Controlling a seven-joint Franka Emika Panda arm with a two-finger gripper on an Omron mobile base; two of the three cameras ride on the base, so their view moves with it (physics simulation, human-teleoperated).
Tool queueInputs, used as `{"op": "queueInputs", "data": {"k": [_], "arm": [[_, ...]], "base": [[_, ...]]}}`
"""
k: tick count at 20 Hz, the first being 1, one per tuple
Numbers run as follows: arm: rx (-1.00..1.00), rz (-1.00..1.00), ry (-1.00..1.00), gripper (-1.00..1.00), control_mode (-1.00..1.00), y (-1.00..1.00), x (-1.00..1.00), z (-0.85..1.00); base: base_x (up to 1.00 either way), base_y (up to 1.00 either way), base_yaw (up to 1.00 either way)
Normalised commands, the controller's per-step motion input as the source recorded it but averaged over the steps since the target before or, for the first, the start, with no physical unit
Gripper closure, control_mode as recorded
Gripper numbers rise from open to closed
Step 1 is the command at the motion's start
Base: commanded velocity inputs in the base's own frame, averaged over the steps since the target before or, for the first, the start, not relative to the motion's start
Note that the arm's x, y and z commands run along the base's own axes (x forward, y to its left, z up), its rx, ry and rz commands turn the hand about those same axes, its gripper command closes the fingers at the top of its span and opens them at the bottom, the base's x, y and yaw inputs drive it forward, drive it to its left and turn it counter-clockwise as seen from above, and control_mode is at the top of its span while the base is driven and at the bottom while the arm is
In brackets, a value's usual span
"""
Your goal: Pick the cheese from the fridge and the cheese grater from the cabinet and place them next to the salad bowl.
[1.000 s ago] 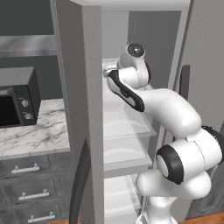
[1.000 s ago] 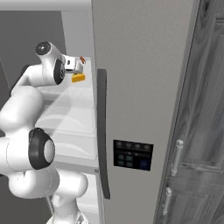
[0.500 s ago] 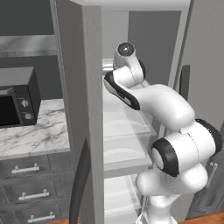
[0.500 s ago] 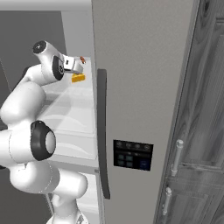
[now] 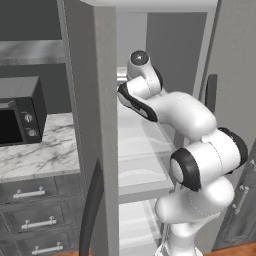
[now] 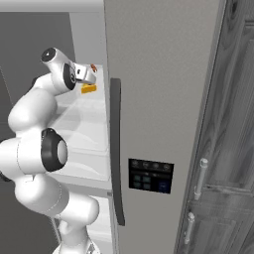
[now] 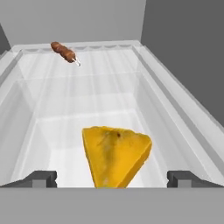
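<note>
Lying between end effector (image 7: pixel 112 178) fingertips, cheese (image 7: pixel 116 154)

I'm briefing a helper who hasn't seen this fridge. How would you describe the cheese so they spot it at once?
Look inside the tall grey fridge, on its translucent white glass shelf. The cheese is the yellow-orange wedge-shaped block lying between the open gripper's dark fingertips. Its only neighbour, a small brown skewered piece of meat, lies farther back.

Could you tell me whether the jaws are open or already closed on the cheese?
Open. In the hand view the gripper has its jaws spread wide, one on each side of the cheese, touching neither side, on the fridge shelf.
</note>
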Motion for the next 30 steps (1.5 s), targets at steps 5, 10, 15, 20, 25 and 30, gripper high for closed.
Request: {"op": "queueInputs", "data": {"k": [5, 10, 15, 20, 25, 30], "arm": [[0.00, -0.01, 0.00, -1.00, -1.00, -0.03, 0.23, -0.12], [0.02, -0.02, 0.00, -1.00, -1.00, -0.02, 0.17, -0.16], [0.01, -0.02, 0.00, -1.00, -1.00, -0.02, 0.08, -0.20], [0.02, -0.02, 0.02, -1.00, -1.00, -0.05, 0.05, -0.13], [0.05, -0.04, 0.07, -1.00, -1.00, -0.01, 0.00, -0.20], [0.03, -0.04, 0.04, -1.00, -1.00, -0.01, 0.07, -0.19]], "base": [[0.00, 0.00, 0.00], [0.00, 0.00, 0.00], [0.00, 0.00, 0.00], [0.00, 0.00, 0.00], [0.00, 0.00, 0.00], [0.00, 0.00, 0.00]]}}
